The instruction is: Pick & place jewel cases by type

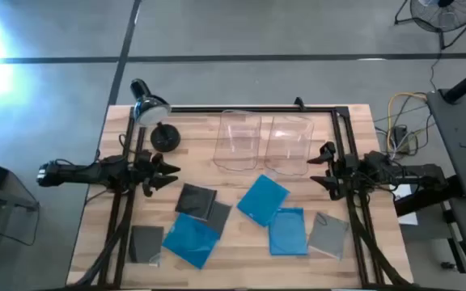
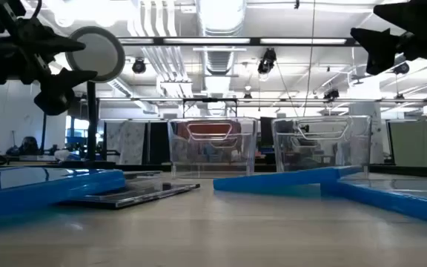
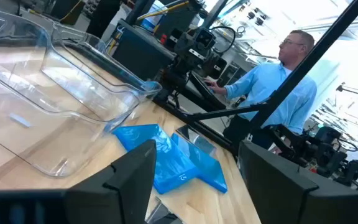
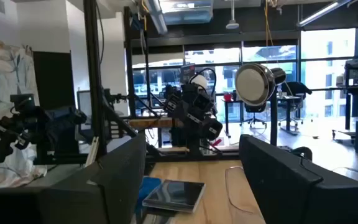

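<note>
Seven jewel cases flat on worktop, near front edge. Blue: one mid-worktop, turned diamond-wise; one just front-right of it, corners overlapping; one front-left. Dark grey: two overlapping, left of centre; one towards front-left corner; one front-right, beside second blue.

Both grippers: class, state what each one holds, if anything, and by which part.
Nothing is held. The left gripper and right gripper hang open above the table.

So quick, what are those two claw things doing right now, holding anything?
Left gripper: open, holding nothing, raised over the table's left side.
Right gripper: open, holding nothing, raised at the right.
</note>
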Available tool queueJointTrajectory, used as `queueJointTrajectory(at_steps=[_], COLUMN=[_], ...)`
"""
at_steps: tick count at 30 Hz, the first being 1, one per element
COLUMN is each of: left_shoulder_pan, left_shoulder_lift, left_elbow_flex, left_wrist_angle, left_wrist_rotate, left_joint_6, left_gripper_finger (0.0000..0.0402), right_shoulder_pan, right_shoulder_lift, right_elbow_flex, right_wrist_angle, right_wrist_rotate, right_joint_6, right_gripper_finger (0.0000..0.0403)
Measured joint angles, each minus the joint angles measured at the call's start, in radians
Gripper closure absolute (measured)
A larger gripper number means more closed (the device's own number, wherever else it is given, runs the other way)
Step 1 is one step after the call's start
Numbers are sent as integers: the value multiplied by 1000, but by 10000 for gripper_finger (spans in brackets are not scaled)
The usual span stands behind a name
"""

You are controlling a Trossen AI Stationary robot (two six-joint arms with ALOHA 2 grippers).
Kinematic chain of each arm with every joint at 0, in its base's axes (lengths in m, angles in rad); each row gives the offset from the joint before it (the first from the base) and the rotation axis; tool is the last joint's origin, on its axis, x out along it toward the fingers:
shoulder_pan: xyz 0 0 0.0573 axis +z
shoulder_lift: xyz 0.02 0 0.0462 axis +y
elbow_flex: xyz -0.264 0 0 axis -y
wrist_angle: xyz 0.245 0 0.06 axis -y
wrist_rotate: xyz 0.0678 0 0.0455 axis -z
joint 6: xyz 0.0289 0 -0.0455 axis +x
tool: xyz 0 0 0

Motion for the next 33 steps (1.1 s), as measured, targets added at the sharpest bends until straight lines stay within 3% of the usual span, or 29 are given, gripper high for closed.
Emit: queueJointTrajectory(at_steps=[15, 33], left_shoulder_pan=[0, 0], left_shoulder_lift=[0, 0], left_elbow_flex=[0, 0], left_wrist_angle=[0, 0], left_wrist_rotate=[0, 0], left_joint_6=[0, 0], left_gripper_finger=[188, 188], right_shoulder_pan=[0, 0], right_shoulder_lift=[0, 0], right_elbow_flex=[0, 0], right_wrist_angle=[0, 0], right_wrist_rotate=[0, 0], right_joint_6=[0, 0], right_gripper_finger=[137, 148])
